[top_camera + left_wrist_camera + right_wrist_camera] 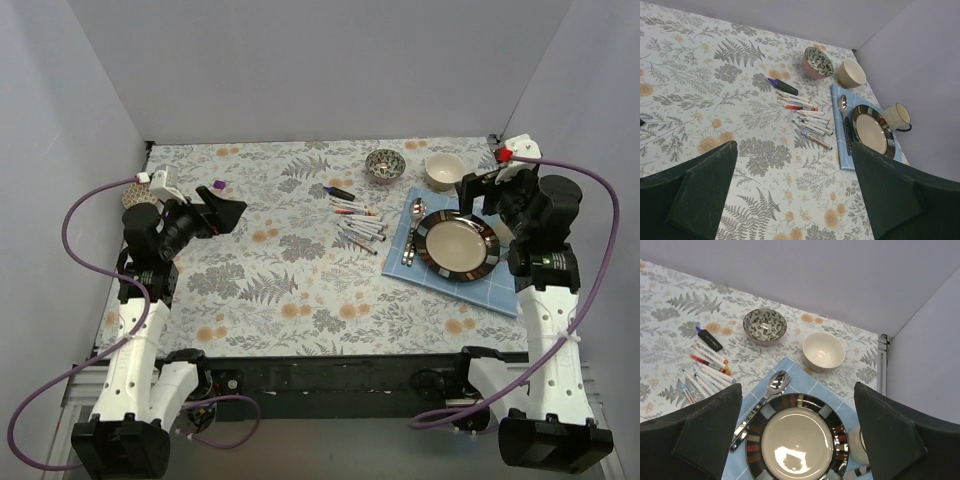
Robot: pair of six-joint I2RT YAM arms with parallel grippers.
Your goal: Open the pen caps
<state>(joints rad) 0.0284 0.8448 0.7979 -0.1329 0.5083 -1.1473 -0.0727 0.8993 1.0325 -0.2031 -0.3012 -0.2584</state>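
Several thin white-barrelled pens (358, 222) lie in a loose row on the floral tablecloth at centre right, with their small coloured pen caps on. They also show in the left wrist view (807, 117) and the right wrist view (707, 370). A thicker black marker with a purple tip (338, 191) lies just behind them. My left gripper (228, 205) is open and empty, in the air well left of the pens (792, 165). My right gripper (483, 195) is open and empty above the plate (797, 390). A tiny purple piece (218, 184) sits by the left gripper; I cannot tell what it is.
A blue checked mat (500, 290) holds a dark-rimmed plate (490, 262), with a spoon and fork (412, 230) beside it. A patterned bowl (383, 165) and a cream bowl (445, 170) stand behind. A mug (897, 116) stands right of the plate. Grey walls enclose the table.
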